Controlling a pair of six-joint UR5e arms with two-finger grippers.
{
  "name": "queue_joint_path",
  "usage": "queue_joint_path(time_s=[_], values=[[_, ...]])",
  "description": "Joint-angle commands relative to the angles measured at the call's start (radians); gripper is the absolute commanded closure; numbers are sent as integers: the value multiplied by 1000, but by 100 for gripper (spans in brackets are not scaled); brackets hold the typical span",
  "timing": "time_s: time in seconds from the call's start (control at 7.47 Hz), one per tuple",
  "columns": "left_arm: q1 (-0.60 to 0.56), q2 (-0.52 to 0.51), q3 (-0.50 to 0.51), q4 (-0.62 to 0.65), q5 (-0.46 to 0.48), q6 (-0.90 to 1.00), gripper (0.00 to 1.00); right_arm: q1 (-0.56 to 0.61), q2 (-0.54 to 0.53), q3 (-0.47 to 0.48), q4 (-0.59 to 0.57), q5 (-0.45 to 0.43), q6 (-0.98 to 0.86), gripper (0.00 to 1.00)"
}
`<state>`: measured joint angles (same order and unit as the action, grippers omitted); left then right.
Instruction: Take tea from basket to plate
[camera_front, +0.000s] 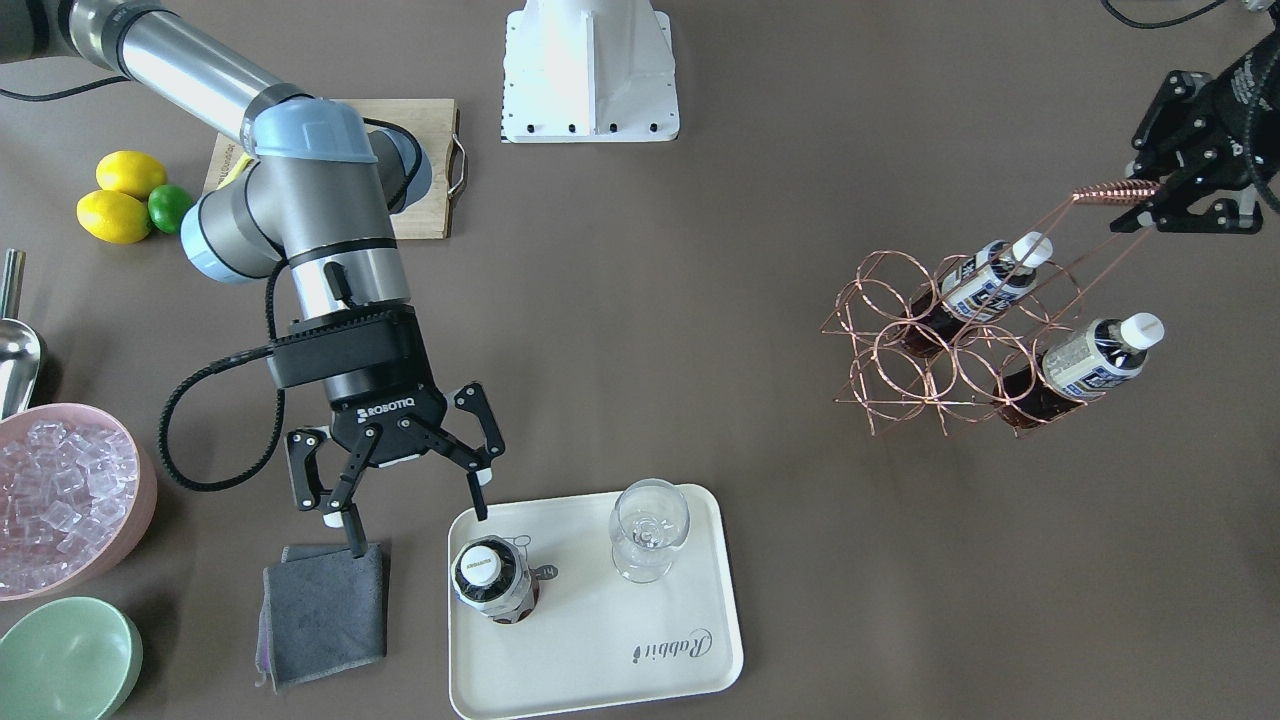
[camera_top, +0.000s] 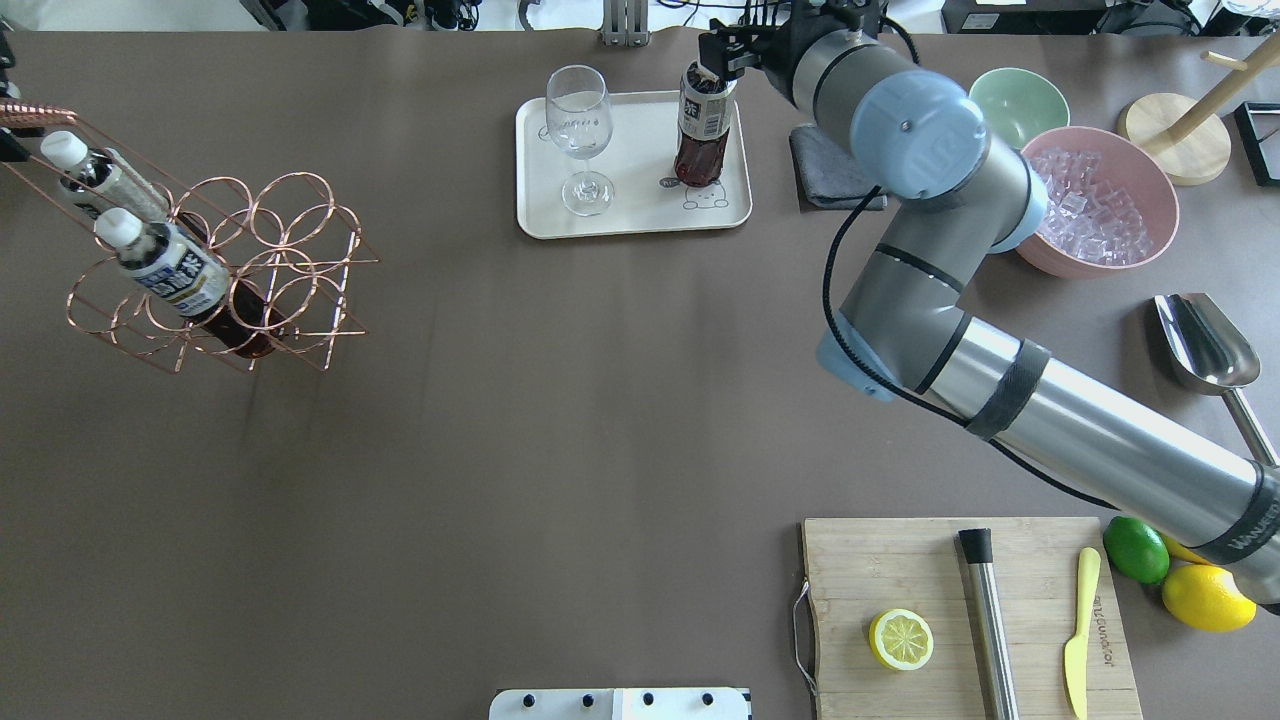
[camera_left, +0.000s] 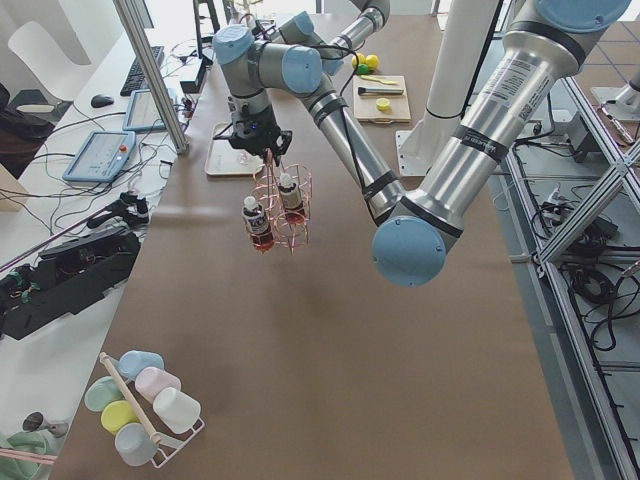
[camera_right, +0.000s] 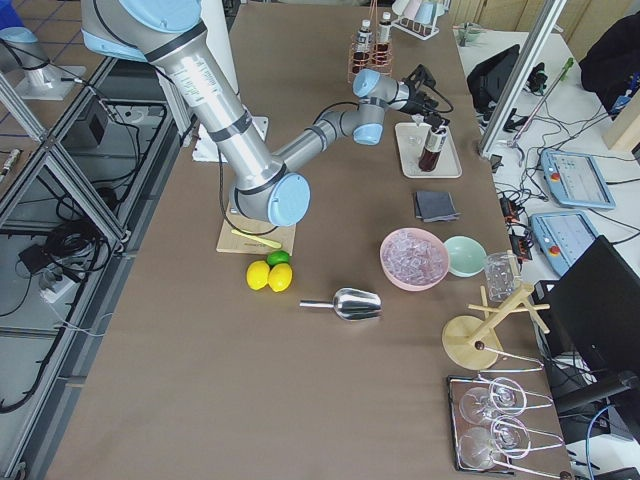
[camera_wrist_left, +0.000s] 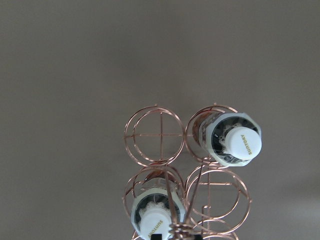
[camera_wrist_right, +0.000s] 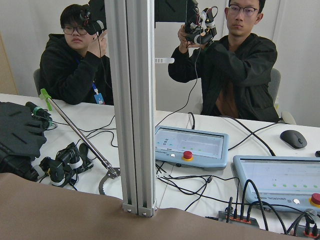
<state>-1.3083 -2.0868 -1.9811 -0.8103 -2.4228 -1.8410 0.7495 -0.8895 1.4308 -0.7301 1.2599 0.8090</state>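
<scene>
One tea bottle (camera_front: 493, 582) stands upright on the cream plate (camera_front: 620, 640), near its bear drawing; it also shows in the overhead view (camera_top: 703, 130). My right gripper (camera_front: 418, 525) is open and empty, just above and beside that bottle's cap. My left gripper (camera_front: 1150, 203) is shut on the coiled top of the copper wire basket's (camera_front: 900, 350) handle. Two more tea bottles (camera_front: 990, 285) (camera_front: 1090, 365) stand in the basket's ring cells. The left wrist view looks down on their white caps (camera_wrist_left: 243, 143) (camera_wrist_left: 153, 226).
A wine glass (camera_front: 648, 530) stands on the plate beside the bottle. A grey cloth (camera_front: 320, 610), a pink bowl of ice (camera_front: 60, 500), a green bowl (camera_front: 65, 660) and a metal scoop (camera_front: 15, 350) lie near my right gripper. A cutting board (camera_top: 960, 610) and lemons (camera_top: 1205, 595) are near the robot.
</scene>
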Motion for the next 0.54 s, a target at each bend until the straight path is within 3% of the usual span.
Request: queue_joint_path(time_s=[0.0,0.27,0.4], values=[[-176,48,126,45,39,327,100,185,-122,141,-107,398,-8,0],[-180,21,270,37,39,464,100,336,-245,157,-156,795,-81,0],[-180,24,321,-2,39,506,100,384,-290,180,-261,888,-159,0]])
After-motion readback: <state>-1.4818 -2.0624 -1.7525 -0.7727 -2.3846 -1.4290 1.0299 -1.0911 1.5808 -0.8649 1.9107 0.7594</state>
